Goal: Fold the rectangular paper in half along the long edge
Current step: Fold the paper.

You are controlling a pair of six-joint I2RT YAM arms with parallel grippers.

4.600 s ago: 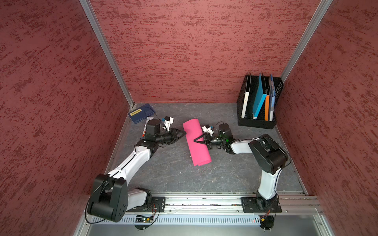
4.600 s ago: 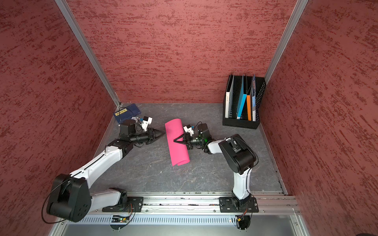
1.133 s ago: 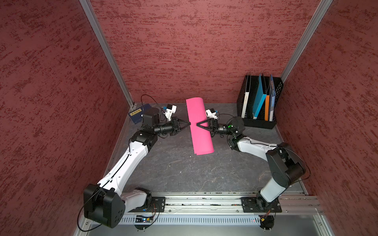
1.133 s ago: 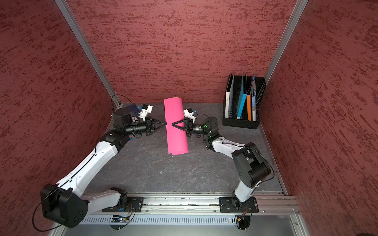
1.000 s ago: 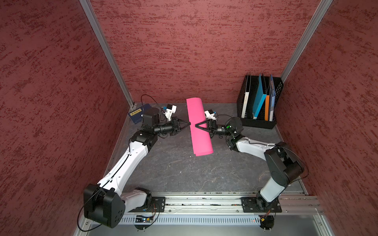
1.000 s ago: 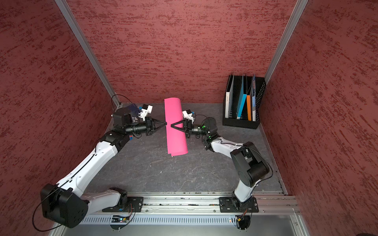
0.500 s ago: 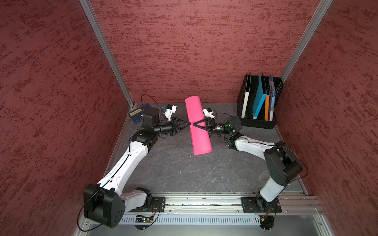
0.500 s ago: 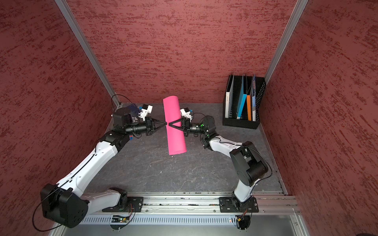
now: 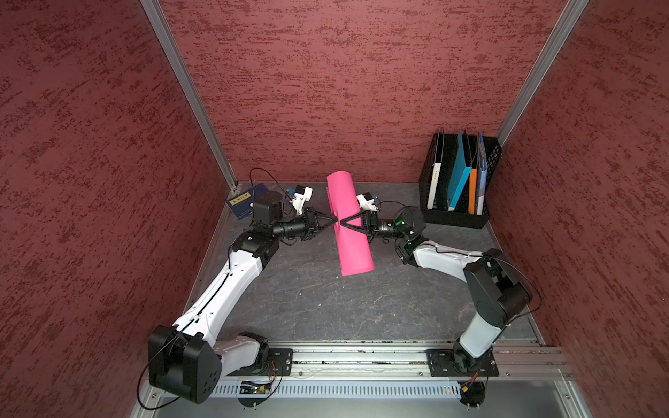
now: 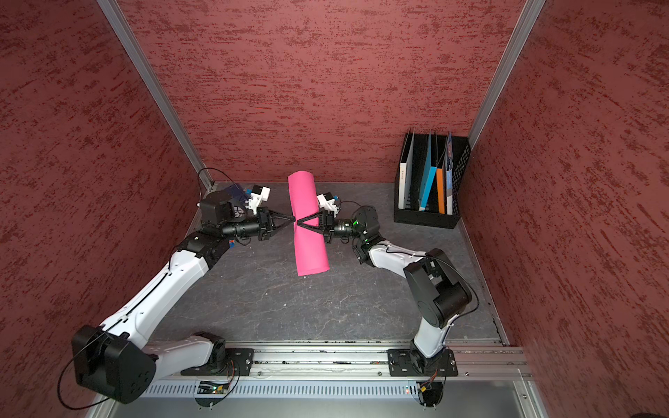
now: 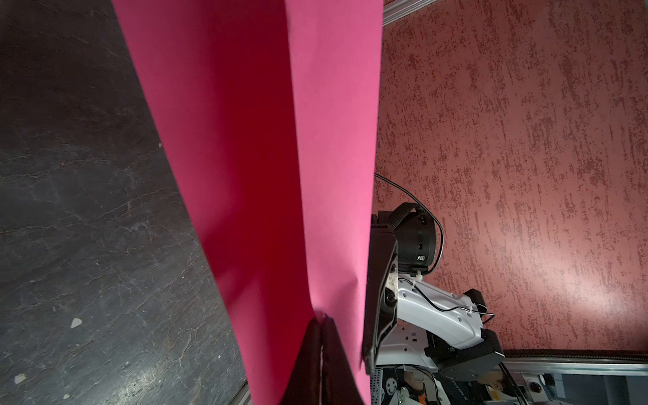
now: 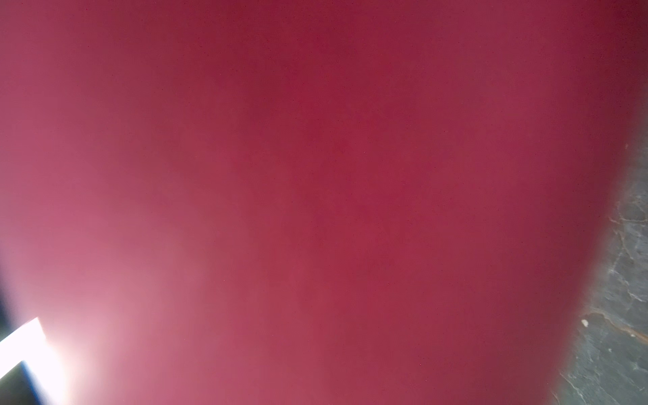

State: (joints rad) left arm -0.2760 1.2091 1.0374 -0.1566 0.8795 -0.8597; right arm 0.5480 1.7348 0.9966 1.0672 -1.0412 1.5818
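Note:
The rectangular paper (image 9: 354,253) (image 10: 311,253) is a bright pink sheet bent over into a long loop and held up off the dark table, far end highest. My left gripper (image 9: 336,220) (image 10: 294,218) (image 11: 321,315) is shut on its left edge at mid-length. My right gripper (image 9: 342,221) (image 10: 297,221) reaches across the top of the paper from the right, tip almost meeting the left tip. One of its fingers (image 11: 380,280) stands off the sheet's outer side; the other is hidden. Pink paper (image 12: 315,175) fills the right wrist view.
A black file holder (image 9: 456,217) with white, blue and orange folders stands at the back right. A navy booklet (image 9: 242,199) lies in the back left corner behind my left wrist. Red walls close in on three sides; a metal rail (image 9: 362,358) runs along the front.
Both arms raised the paper from low over the table. In the last second my right gripper slid left across the sheet toward the left gripper's tip, and the paper shifted slightly left.

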